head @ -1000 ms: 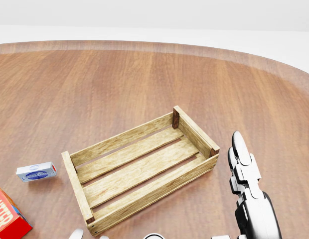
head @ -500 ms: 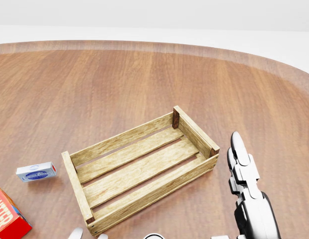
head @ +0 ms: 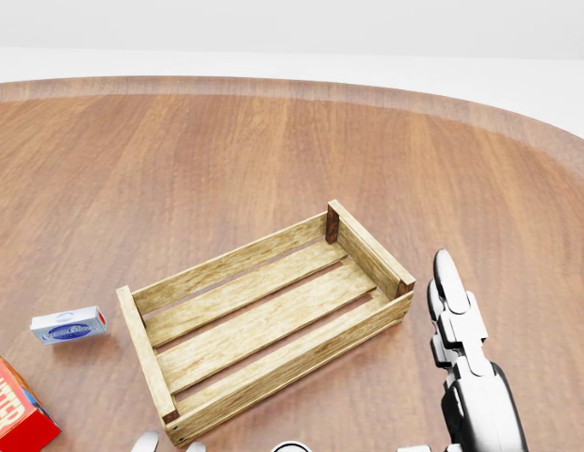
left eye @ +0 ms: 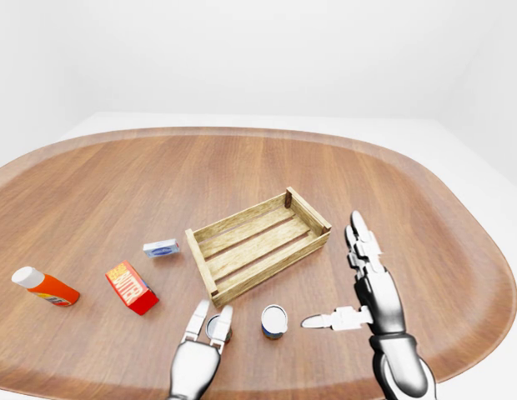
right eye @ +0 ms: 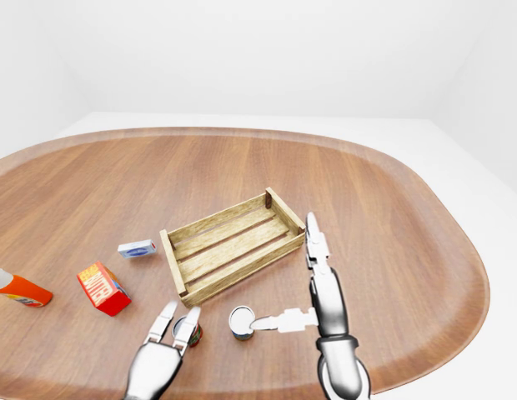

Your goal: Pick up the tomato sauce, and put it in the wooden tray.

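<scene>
At the far left of the left-eye view an orange bottle with a white cap is seen lying on the round wooden table, then a red box and a small blue-and-white box, none of them touched. At the bottom edge the left hand is raised with its fingers spread and unclenched. A small can is seen between and just past the fingertips, but no grasp is made. The wooden tray lies mid-table, and only its bare slats are shown. A second can stands upright just below the tray. Labels are too small to be read, so the tomato sauce is judged to be one of these two cans. Which one cannot be told, though a reddish label is hinted on the left can in the right-eye view. The right hand is held flat and released. Its thumb is pointed at the second can, and contact cannot be told. The task is judged barely begun: nothing is gripped or lifted, and the grasp, the carry and the placing in the tray are all left.
</scene>
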Controlling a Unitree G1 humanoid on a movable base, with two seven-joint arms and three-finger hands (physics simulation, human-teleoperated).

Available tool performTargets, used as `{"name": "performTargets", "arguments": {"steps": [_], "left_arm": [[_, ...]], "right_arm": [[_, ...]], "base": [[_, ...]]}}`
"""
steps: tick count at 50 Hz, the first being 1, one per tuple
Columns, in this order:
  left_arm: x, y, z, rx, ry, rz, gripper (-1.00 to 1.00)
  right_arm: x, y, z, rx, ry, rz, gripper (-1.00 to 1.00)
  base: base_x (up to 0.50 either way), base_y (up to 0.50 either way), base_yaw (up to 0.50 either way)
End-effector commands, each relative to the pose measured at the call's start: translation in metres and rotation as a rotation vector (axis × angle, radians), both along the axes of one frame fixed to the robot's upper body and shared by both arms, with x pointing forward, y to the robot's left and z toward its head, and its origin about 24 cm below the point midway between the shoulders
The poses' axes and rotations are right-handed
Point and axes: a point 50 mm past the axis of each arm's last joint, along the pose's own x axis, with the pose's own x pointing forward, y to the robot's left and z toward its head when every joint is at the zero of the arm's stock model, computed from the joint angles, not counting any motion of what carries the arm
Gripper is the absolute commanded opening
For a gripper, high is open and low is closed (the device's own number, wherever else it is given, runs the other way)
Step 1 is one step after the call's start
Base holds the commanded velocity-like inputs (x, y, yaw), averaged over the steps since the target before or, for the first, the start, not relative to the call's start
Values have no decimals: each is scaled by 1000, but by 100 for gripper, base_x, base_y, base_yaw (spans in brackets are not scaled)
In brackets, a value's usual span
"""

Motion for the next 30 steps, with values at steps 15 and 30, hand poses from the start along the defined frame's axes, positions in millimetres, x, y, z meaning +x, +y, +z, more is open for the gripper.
{"name": "performTargets", "arguments": {"steps": [15,30], "left_arm": [[2,-1,-2,-8,9,-8,100],[2,-1,-6,-15,26,-3,-100]], "right_arm": [[1,1,-1,-6,2,1,100],[-1,1,-2,-8,9,3,100]], "base": [[21,-3,0],[21,-3,0]]}}
